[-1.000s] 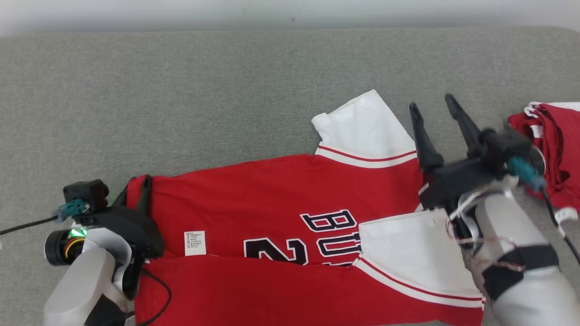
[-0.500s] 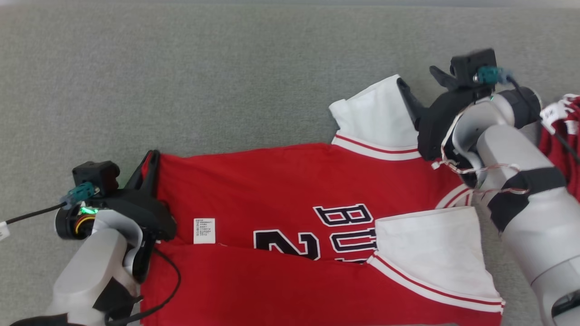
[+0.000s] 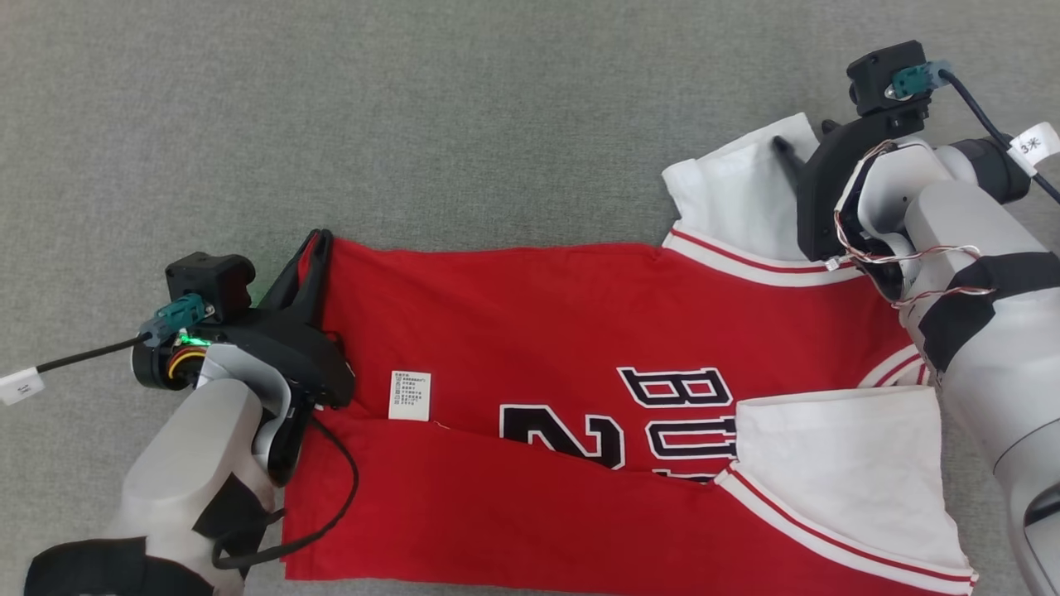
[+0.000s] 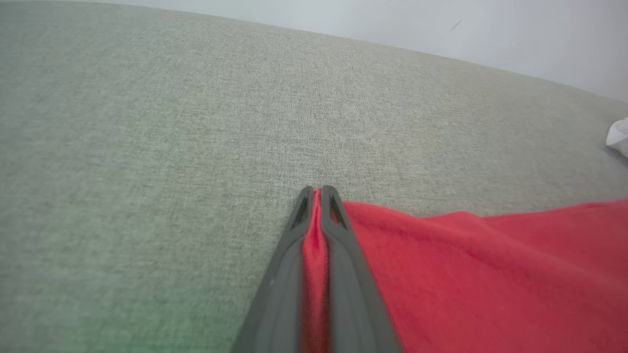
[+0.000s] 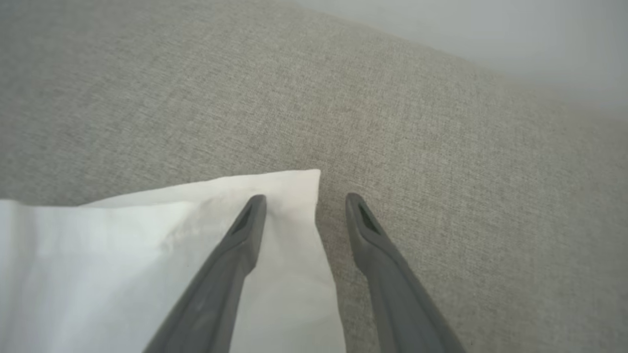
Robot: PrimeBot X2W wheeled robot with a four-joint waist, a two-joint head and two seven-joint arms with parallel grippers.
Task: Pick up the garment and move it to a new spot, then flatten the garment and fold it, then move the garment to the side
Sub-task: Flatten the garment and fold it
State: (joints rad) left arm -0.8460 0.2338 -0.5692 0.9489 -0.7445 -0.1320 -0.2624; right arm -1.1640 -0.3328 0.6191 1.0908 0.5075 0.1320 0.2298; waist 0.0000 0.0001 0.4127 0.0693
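Note:
The garment (image 3: pixel 563 331) is a red jersey with white sleeves and dark lettering, spread across the grey cushion, its lower half folded up over the front. My left gripper (image 3: pixel 319 247) is shut on the far left corner of the hem; in the left wrist view red cloth (image 4: pixel 490 274) is pinched between the closed fingers of that gripper (image 4: pixel 317 190). My right gripper (image 3: pixel 805 136) stands open at the far white sleeve (image 3: pixel 737 194). In the right wrist view that gripper (image 5: pixel 305 197) straddles the sleeve's (image 5: pixel 98 255) corner, one finger over the cloth, the other over bare cushion.
The grey upholstered surface (image 3: pixel 414 124) stretches far and left of the jersey. A pale wall (image 4: pixel 441 24) rises behind its far edge. A white care label (image 3: pixel 410 395) lies on the jersey near the left arm. Cables trail from both wrists.
The left gripper has shut on the hem corner. The right gripper came down from beside the far sleeve to that sleeve's corner. The camera tilted down, shifting the whole picture.

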